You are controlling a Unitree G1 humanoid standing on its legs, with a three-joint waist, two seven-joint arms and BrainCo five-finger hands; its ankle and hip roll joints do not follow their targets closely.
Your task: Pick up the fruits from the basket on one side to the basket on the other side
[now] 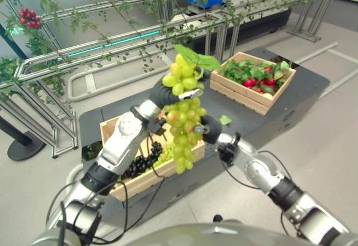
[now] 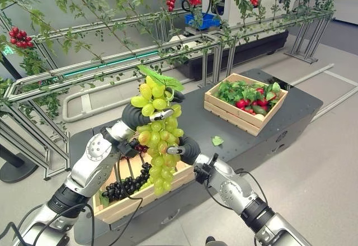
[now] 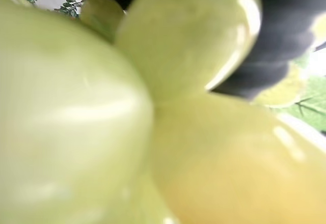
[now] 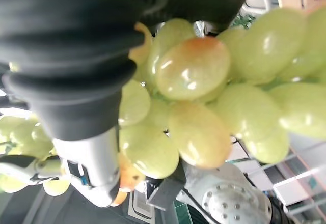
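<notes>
Fingers first: on the left hand [image 2: 146,115] you can see a silver, dark-tipped finger [image 2: 161,113] curled across the upper part of the bunch of green grapes [image 2: 158,145], so that hand is closed round the bunch near its leafy stem, and its wrist view has the grapes pressed right up against the lens. The right hand [image 1: 206,129] sits against the middle of the same bunch from the other side; one finger [image 2: 174,150] lies on the grapes, yet you cannot tell from these views whether its fingers wrap the fruit or merely steady it. The grapes hang upright in the air between both hands, above the near wooden crate [image 1: 109,127], which holds dark grapes [image 2: 126,187] and a few green ones. You are, by my reading, in the carry step: the bunch is lifted clear of the near crate and not yet at the far crate [image 2: 234,119], which stands well apart across the dark table [image 2: 291,112] and already holds red fruit [image 2: 245,104] and leaves. Your next move calls for making sure the right hand is closed on the bunch, then opening the left to hand it over, keeping the long tail of grapes above the rim, so that the right hand bears the weight. One loose leaf [image 2: 217,141] lies on the table between the crates.
</notes>
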